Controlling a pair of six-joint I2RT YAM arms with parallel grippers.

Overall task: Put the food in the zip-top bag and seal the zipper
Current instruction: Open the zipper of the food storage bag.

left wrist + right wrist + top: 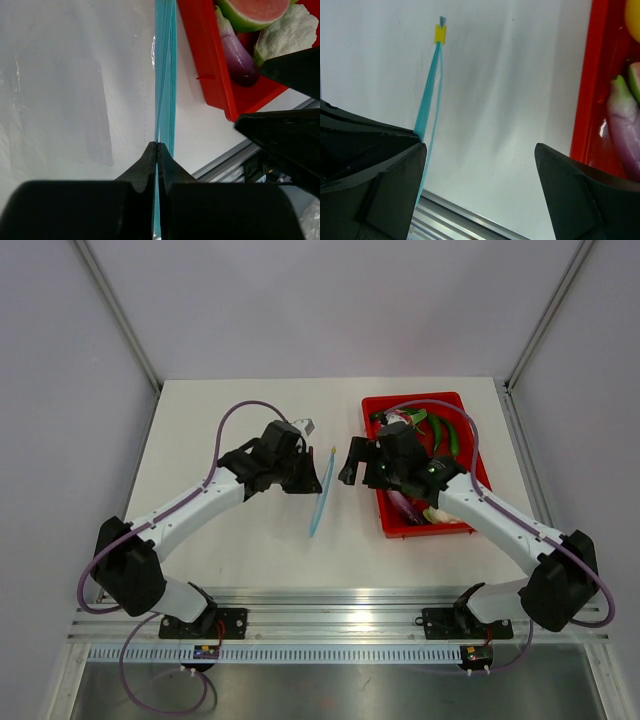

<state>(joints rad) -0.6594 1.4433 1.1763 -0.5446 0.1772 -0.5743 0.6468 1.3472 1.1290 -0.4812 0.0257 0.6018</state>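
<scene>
The zip-top bag [75, 100] is a clear film with its light-blue zipper [322, 495] running as a thin line down the table's middle. My left gripper [306, 478] is shut on that zipper edge [165, 75], jaws pressed together on the strip. A yellow slider [440, 34] sits at the zipper's [427, 95] far end. My right gripper [350, 465] stands open just right of the strip, nothing between its fingers [395, 185]. The food lies in the red tray [415, 398]: a watermelon wedge [255, 12], a purple eggplant [237, 55] and a yellow fruit [634, 15].
The red tray [210, 75] also holds a white cauliflower-like piece [287, 35] and long green vegetables [445, 435]. The table's aluminium front rail [465, 215] runs along the table's near edge, by the arm bases. White table surface lies between the zipper and the tray [585, 90].
</scene>
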